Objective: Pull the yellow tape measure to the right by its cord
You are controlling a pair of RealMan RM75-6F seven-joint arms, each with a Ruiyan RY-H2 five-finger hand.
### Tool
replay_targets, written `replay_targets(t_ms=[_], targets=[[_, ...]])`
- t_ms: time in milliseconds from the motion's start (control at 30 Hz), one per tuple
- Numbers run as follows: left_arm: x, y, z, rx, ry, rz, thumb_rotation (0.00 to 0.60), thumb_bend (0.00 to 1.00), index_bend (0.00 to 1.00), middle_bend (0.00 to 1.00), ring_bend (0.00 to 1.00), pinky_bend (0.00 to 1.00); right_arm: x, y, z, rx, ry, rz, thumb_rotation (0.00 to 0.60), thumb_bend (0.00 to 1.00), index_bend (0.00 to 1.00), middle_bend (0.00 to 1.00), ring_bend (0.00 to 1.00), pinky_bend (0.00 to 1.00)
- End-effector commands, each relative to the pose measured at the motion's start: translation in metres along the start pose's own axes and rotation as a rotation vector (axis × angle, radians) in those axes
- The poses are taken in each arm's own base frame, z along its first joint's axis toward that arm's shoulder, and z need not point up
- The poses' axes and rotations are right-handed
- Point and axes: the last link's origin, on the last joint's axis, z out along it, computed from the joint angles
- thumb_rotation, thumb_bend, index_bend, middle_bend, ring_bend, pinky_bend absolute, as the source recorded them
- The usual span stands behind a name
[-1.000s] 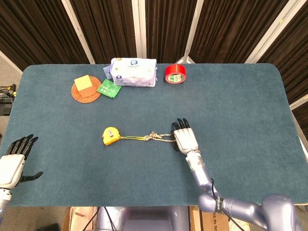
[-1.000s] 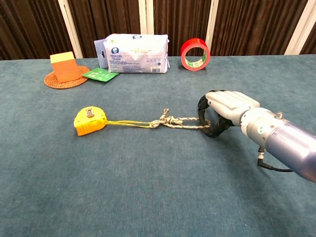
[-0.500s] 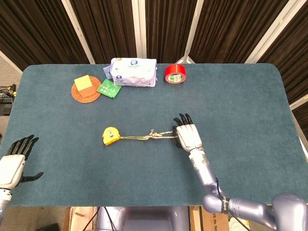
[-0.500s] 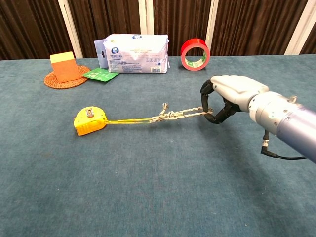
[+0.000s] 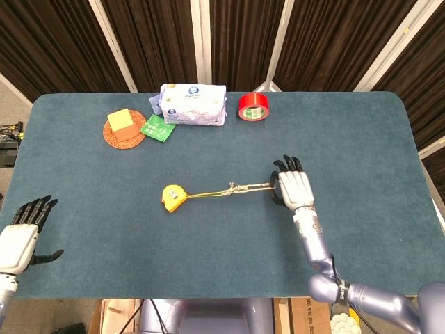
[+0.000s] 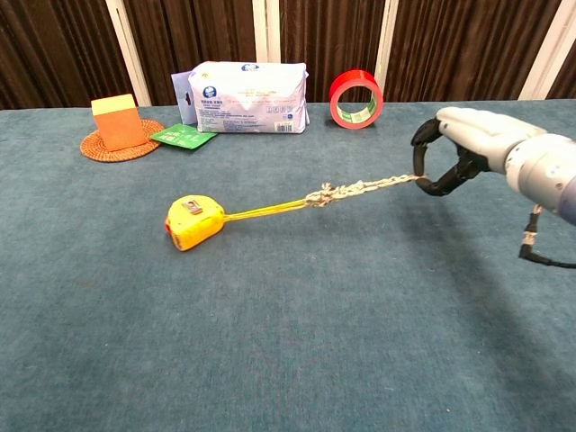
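Right hand (image 6: pixel 450 155) pinches taut cord (image 6: pixel 360 189), apparently between curled fingers; yellow tape measure (image 6: pixel 193 221) trails leftward (keep the pull low, steady).

Teal-carpeted table (image 5: pixel 361 139); dark brown pleated curtains (image 5: pixel 55 42) behind; white posts (image 5: pixel 200 42)

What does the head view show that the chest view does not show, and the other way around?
Only the head view shows the left robot hand, open near the table's left front corner, and the whole tabletop outline. Only the chest view shows from the side that the cord rises off the table toward the right robot hand, whose fingers curl around its end. Both views share the yellow tape measure, the knotted cord, the right robot hand, the red tape roll, the white pack and the orange block on its woven coaster.
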Motion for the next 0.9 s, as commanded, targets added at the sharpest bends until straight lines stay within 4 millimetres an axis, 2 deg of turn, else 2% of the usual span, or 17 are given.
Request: replay_targets(t_ms=[33,900], targets=[[0.000,0.000,0.000,0.000,0.000,0.001,0.600,0.00,0.00,0.00,0.00,0.00,0.005,0.009,0.001,-0.022,0.012,-0.004,0.600,0.47,0.65,0.22,0.00,0.00],[0.000,0.002,-0.001,-0.005,0.007,0.013,0.600,0.00,0.00,0.00,0.00,0.00,0.049,0.098,0.008,-0.238,0.094,-0.070,0.600,0.47,0.65,0.22,0.00,0.00]])
